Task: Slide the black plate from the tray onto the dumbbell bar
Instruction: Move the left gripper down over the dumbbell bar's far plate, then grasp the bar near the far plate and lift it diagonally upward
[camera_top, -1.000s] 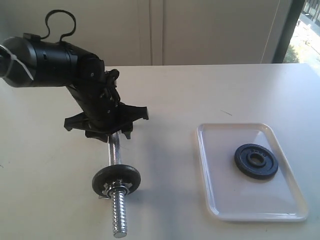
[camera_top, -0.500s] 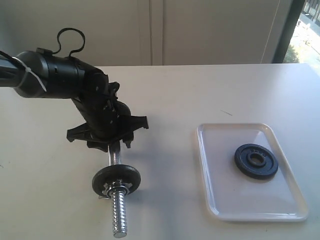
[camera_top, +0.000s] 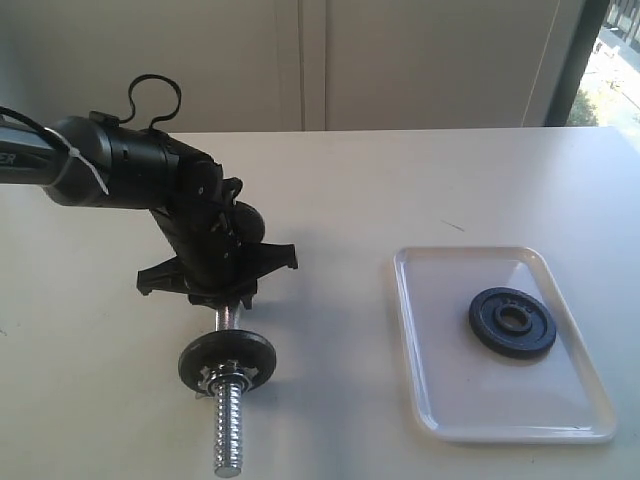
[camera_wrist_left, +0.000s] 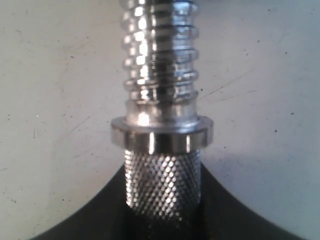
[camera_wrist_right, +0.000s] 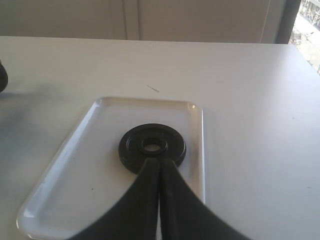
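The black plate (camera_top: 512, 321) lies flat in the white tray (camera_top: 440, 400) at the right. On the table at the left lies the dumbbell bar (camera_top: 229, 430), carrying a black disc (camera_top: 227, 362) and a silver nut (camera_top: 222, 379). My left gripper (camera_top: 226, 298) comes down over the bar's centre. In the left wrist view its black jaws press both sides of the knurled part of the dumbbell bar (camera_wrist_left: 162, 180). My right gripper (camera_wrist_right: 159, 162) is shut and empty, its tips held well above table height and pointing toward the tray (camera_wrist_right: 75, 180). It does not show in the exterior view.
The pale table (camera_top: 400, 190) runs to a wall at the back and a window at the far right. The left arm's thick black body (camera_top: 110, 165) and cable loop reach in from the left edge.
My left arm has dropped lower over the bar, and its jaws have closed in on the knurled centre. The bar's threaded end has swung slightly left. Plate and tray are unmoved.
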